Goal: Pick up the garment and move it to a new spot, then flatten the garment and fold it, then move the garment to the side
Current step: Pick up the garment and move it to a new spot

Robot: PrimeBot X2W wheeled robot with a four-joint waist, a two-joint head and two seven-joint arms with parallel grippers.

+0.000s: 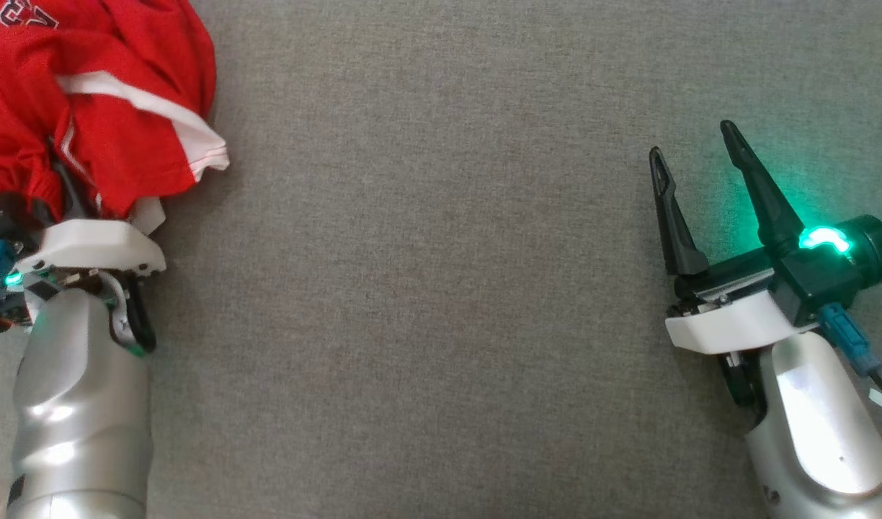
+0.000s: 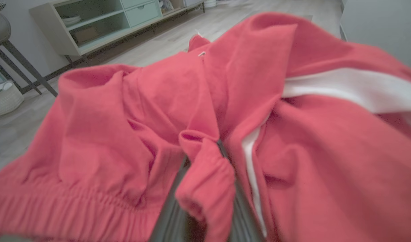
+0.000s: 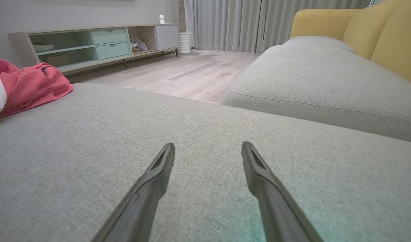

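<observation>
two left gripper (image 2: 203, 151) fingers (image 2: 170, 215) pinch a fold of the red garment (image 2: 125, 111) between them; the right gripper (image 1: 691, 139), jaws wide, stands well apart above the grey cushion (image 1: 426, 288).

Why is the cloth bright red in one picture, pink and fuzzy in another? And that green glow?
Head view: red garment sharp and saturated; a green lamp on the right gripper tints the grey cushion. Left wrist view: the cloth is very close, washed-out pink, blurred at the edges. Right wrist view: sharp, faint green cast at bottom.

The red garment (image 1: 138, 50), white-striped, lies crumpled in a heap.
</observation>
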